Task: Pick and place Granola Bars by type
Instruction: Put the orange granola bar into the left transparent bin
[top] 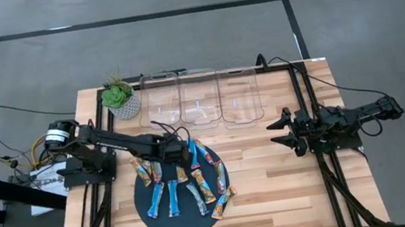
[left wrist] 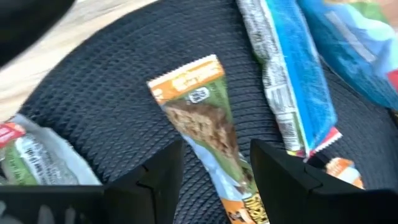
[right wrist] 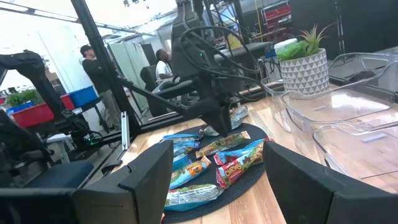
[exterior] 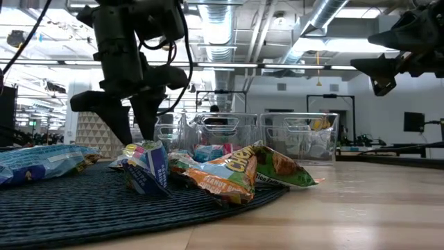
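Note:
Several granola bars [top: 184, 182] in blue, tan/orange and green wrappers lie scattered on a round dark mat [top: 170, 226]. My left gripper [top: 191, 160] hangs over the mat's far part, fingers pointing down and open. In the left wrist view its fingers [left wrist: 155, 180] stand on either side of an orange-and-green bar [left wrist: 202, 118] that lies flat on the mat, without plainly touching it. The low view shows the left gripper [exterior: 132, 132] just above the heap of bars [exterior: 229, 173]. My right gripper [top: 276, 135] waits open above the table's right side, away from the bars.
Three clear plastic bins [top: 200, 98] stand in a row along the table's far edge, beyond the mat. A potted plant [top: 120, 97] stands at the far left corner. Bare wood [top: 275, 190] lies between the mat and the right arm. People [right wrist: 93, 68] are in the room behind.

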Motion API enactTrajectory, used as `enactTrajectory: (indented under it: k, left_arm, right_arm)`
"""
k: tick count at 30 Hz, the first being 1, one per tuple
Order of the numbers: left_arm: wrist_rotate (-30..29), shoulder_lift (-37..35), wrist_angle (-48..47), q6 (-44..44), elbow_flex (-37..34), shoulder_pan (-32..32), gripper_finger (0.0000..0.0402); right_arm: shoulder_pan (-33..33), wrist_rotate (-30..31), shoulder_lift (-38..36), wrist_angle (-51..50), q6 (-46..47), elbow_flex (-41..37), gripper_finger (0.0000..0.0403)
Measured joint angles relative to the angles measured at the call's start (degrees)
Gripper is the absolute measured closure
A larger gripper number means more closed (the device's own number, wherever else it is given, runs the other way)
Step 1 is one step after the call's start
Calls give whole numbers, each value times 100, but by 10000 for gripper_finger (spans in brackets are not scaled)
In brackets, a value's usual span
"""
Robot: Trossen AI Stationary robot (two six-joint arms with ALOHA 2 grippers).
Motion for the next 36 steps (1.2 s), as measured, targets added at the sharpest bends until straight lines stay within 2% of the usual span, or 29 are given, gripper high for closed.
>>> enactTrajectory:
  k: [6, 17, 33, 36]
  left_arm:
    - [4, 2, 1, -114, -13, 11, 223]
    - [381, 501, 411, 12, -13, 13, 223]
    - [590, 636, 625, 658, -7, 16, 224]
    - [600, 638, 641, 704, -7, 13, 233]
  right_arm:
    - [1, 1, 0, -1, 0, 2, 159]
    - [2, -3, -7, 17, 0, 0, 159]
    - [0, -3, 92, -6, 2, 2, 159]
    - [0, -3, 92, -6, 2, 1, 159]
